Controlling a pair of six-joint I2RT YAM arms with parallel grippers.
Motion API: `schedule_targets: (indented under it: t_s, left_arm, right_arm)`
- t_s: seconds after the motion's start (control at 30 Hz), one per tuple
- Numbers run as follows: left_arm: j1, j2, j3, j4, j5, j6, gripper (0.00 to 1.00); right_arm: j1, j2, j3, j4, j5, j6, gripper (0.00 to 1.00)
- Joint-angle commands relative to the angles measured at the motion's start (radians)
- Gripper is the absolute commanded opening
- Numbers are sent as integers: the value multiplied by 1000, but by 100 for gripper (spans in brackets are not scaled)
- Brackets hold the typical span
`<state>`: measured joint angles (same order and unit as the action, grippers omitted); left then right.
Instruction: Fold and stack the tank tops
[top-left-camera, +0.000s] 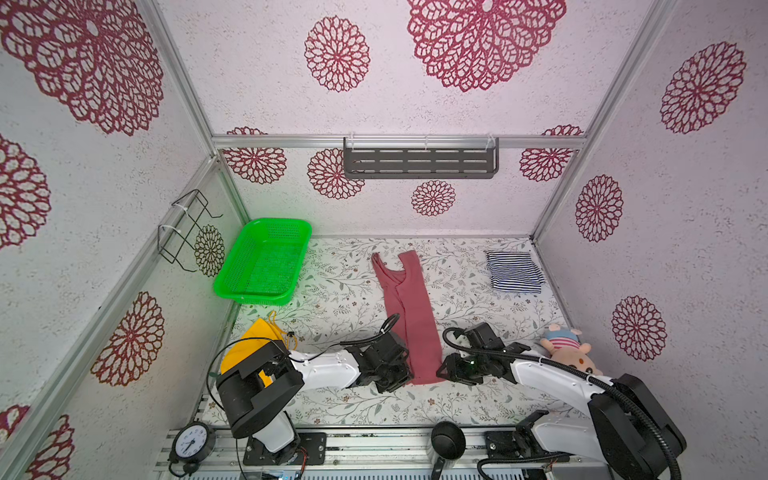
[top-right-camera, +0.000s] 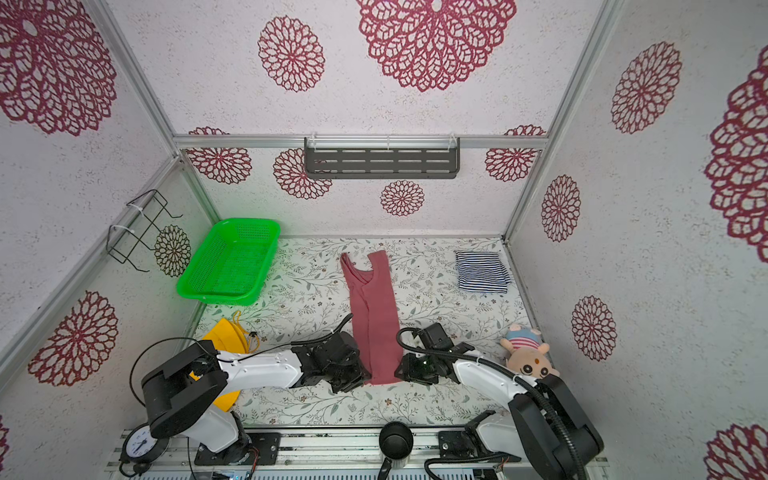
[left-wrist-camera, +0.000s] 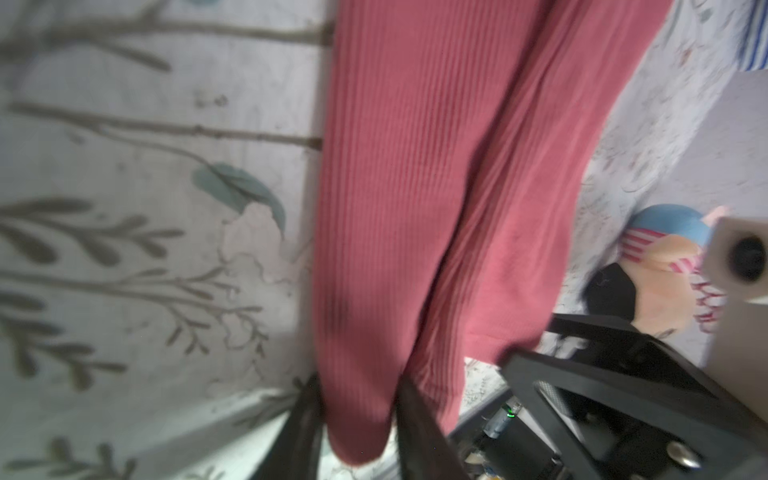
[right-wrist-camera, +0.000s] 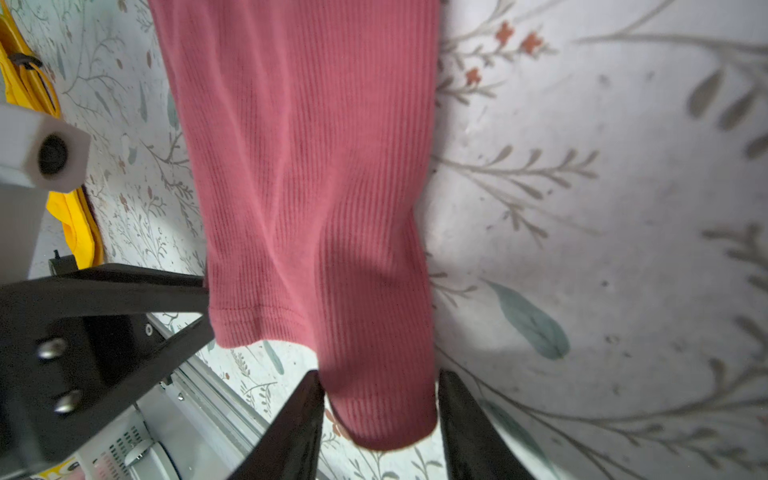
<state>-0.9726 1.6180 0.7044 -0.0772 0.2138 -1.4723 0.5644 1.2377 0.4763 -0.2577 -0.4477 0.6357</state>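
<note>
The rose-red tank top (top-left-camera: 409, 307) (top-right-camera: 374, 307) lies in a long narrow strip down the middle of the floral mat, straps far, hem near. My left gripper (top-left-camera: 406, 374) (left-wrist-camera: 357, 419) is at the hem's left corner, its fingers pressed onto a bunched lobe of the ribbed cloth (left-wrist-camera: 415, 187). At the hem's right corner my right gripper (top-left-camera: 442, 372) (right-wrist-camera: 380, 415) straddles the cloth (right-wrist-camera: 311, 166); its fingers stand apart with mat showing beside one. The striped tank top (top-left-camera: 514, 272) (top-right-camera: 482, 272) lies folded at the far right.
A green basket (top-left-camera: 266, 262) leans at the far left. The yellow drawstring bag lies by the left arm and a plush toy (top-left-camera: 569, 349) by the right arm. A clock (top-left-camera: 190, 442) and a black pot (top-left-camera: 447, 440) sit on the front rail.
</note>
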Motion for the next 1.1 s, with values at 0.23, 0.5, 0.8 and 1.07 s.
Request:
schedule_targets:
  t_s: [0.23,0.5,0.8,1.07]
  left_arm:
    - [-13,-61,-9,-251,-52,35,0]
    - [-63,-207,-14,-419,-113,26,0]
    - [72,-192,178,-607,-157,276,0]
    - [238,-136,305,-622,-146,465,0]
  right_arm:
    - [57,-35,58,-91,48,16,10]
    - [153,-101,124,-257,107,26,7]
    - [151,23,322,-236,106,-112,8]
    - [94,210,563,-339,175,-277,6]
